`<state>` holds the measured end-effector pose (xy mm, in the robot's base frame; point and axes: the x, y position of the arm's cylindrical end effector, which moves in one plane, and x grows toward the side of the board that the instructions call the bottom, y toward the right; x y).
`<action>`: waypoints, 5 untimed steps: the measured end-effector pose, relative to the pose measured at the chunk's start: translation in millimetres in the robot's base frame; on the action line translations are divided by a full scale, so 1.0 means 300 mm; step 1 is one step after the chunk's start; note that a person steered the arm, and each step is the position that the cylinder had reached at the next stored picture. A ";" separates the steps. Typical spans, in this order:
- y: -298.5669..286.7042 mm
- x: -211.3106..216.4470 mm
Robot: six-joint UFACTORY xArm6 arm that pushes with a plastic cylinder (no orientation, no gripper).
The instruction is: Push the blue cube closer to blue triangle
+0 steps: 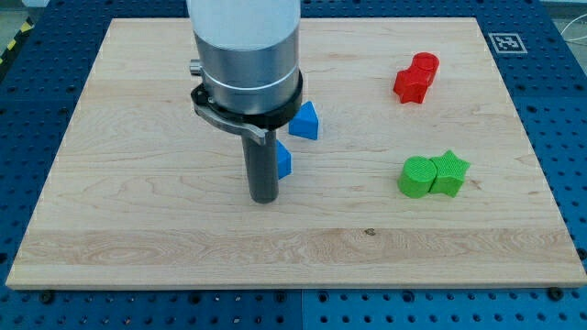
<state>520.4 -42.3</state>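
Observation:
A blue triangle point(307, 121) lies on the wooden board near the middle, just right of my arm's body. A blue cube point(283, 161) sits below and left of it, mostly hidden behind my rod, with only its right side showing. My tip point(264, 197) rests on the board at the cube's near side, touching or nearly touching it. A small gap separates the cube and the triangle.
A red block point(416, 78) of two joined pieces lies at the view's upper right. A green cylinder point(417, 177) and a green star-shaped block point(449, 173) sit side by side at the right. The board's edge point(293, 290) runs along the view's bottom.

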 end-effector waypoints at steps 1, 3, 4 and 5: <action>0.023 -0.070; -0.028 -0.095; -0.143 -0.095; -0.216 -0.141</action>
<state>478.2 -107.0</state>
